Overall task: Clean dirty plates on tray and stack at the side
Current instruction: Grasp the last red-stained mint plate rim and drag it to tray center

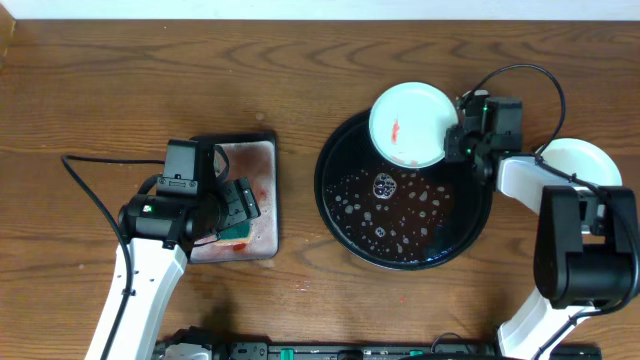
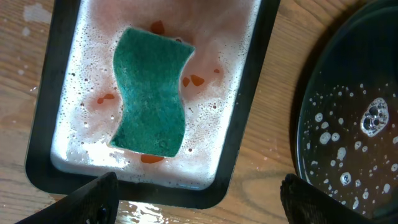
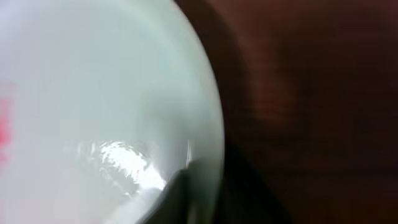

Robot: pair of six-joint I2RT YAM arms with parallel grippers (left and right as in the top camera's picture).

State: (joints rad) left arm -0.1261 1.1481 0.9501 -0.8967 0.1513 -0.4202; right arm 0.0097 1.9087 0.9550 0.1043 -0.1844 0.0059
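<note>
Right jaws clamped on red-smeared plate (image 1: 410,125) rim, tray (image 1: 340,212) just beside them. Left jaws wide; sponge (image 2: 151,93) in basin (image 2: 247,112) just ahead.

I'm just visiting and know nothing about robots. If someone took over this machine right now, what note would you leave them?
Left gripper: jaws open, hovering over the sponge in the basin, holding nothing.
Right gripper: jaws shut on the right rim of the smeared plate, at the far edge of the tray.
Done, apparently: one clean-looking plate lies on the table right of the tray.
Left: wipe the red smear off the held plate, then stack it on the other. No third plate is in view.
</note>
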